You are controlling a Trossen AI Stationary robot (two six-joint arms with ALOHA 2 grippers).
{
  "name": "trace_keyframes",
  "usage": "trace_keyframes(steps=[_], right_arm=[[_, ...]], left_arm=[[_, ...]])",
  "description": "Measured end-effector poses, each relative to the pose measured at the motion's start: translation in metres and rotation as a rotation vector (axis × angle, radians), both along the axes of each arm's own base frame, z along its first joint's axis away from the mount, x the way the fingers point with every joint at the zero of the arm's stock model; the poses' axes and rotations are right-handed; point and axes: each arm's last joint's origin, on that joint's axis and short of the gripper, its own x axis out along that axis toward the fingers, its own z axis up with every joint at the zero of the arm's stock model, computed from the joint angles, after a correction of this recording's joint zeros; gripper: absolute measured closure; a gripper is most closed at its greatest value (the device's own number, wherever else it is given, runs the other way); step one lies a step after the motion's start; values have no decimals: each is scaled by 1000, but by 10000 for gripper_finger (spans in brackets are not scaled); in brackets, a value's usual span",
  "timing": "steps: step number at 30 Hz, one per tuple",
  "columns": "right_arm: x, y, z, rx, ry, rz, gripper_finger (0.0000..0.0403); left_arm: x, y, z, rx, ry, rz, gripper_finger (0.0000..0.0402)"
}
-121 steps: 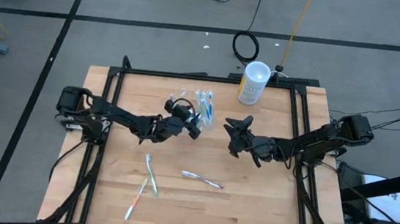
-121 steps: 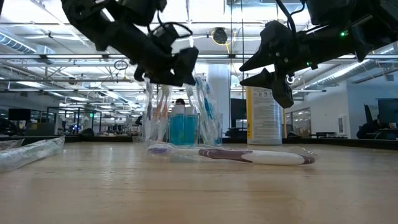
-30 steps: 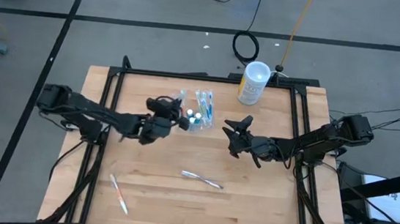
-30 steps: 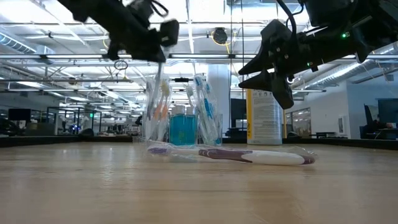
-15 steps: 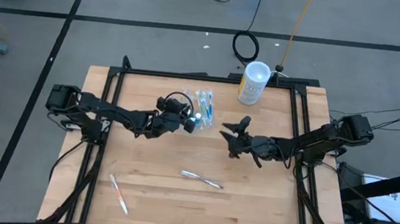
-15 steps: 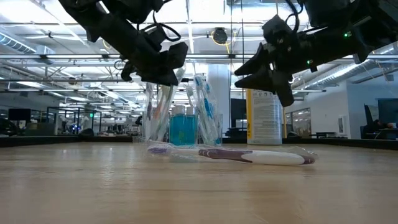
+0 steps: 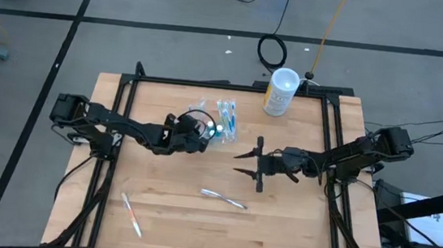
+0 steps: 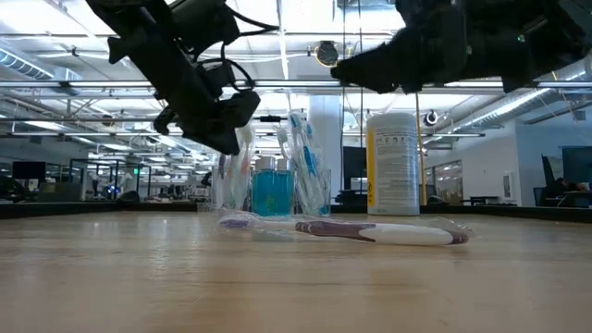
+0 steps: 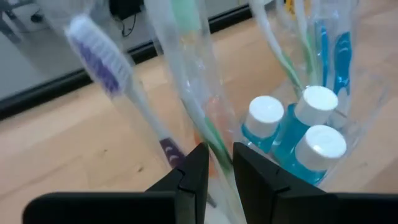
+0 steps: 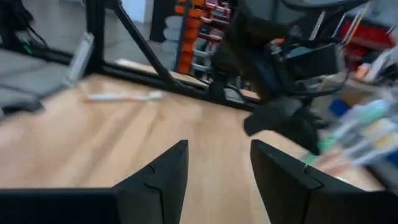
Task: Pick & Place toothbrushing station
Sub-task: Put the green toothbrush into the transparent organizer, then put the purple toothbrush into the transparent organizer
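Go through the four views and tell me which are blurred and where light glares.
High view: sharp, evenly lit. Low view: bright ceiling lights glare behind the holder. Left wrist view: close toothbrushes soft. Right wrist view: heavy motion blur.

the left gripper [image 7: 202,138] crowds the near-left side of the toothbrush holder [image 7: 219,129]; the white canister [image 7: 280,91] stands behind and to its right. bare table [image 7: 293,229] lies open around two loose toothbrushes [image 7: 224,197] [image 7: 131,214].
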Motion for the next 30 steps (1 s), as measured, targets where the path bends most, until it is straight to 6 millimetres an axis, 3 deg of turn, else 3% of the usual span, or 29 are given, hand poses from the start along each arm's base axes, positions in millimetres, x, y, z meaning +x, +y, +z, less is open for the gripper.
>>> trace_keyframes(steps=[10, 16, 21, 30], right_arm=[[27, 19, 22, 195, 195, 21, 236], [45, 36, 15, 227, 307, 37, 236], [55, 44, -11, 255, 433, 23, 236], [70, 51, -62, 478, 532, 28, 236]], left_arm=[[-13, -7, 32, -23, -50, -104, 321], [-23, -10, 47, -16, -67, -135, 321], [-25, -13, 47, -10, -49, -140, 321], [-24, -13, 47, -17, -72, -134, 321]])
